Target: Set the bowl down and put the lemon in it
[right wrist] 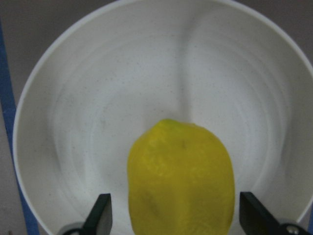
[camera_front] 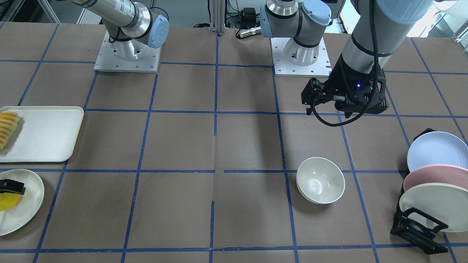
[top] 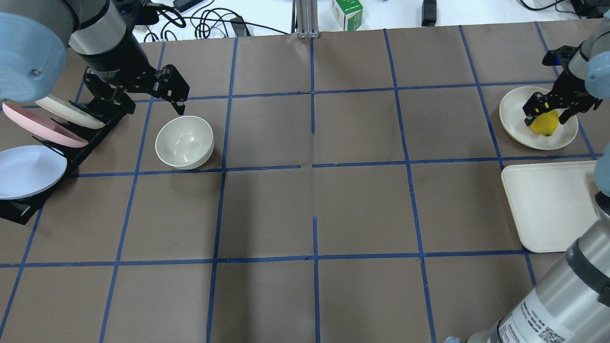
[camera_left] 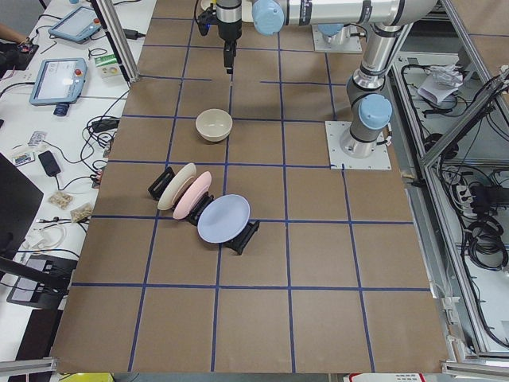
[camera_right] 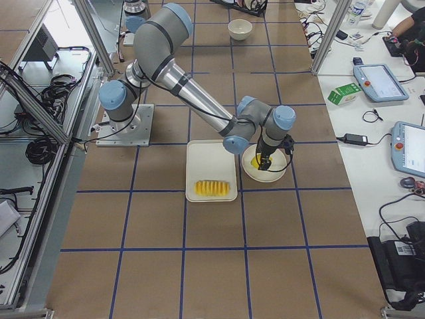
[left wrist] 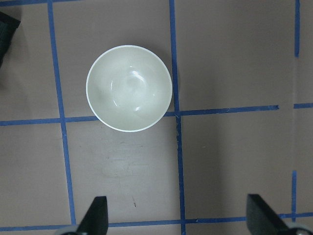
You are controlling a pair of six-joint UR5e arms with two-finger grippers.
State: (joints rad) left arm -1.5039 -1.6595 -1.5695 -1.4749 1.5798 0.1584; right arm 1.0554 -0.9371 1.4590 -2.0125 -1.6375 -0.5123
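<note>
Right wrist-mounted: lemon (right wrist: 181,181) long axis up-frame, within spread right pincer (right wrist: 177,216); left pincer (left wrist: 178,214) apart.

A robotics lab — two industrial arms (camera_right: 192,93) bolted on metal base plates (camera_front: 146,64) to a tabletop (top: 362,209) papered brown and gridded with blue tape (top: 312,62), ringed by aluminium framing (top: 306,19) — with teach pendants (camera_right: 380,81) and loose cables (top: 209,24) crowding the side benches.

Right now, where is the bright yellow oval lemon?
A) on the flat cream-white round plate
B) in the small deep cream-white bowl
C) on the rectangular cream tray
A: the bright yellow oval lemon sits on the flat cream-white round plate inside the open right pincer; the small deep cream-white bowl is empty.
</note>
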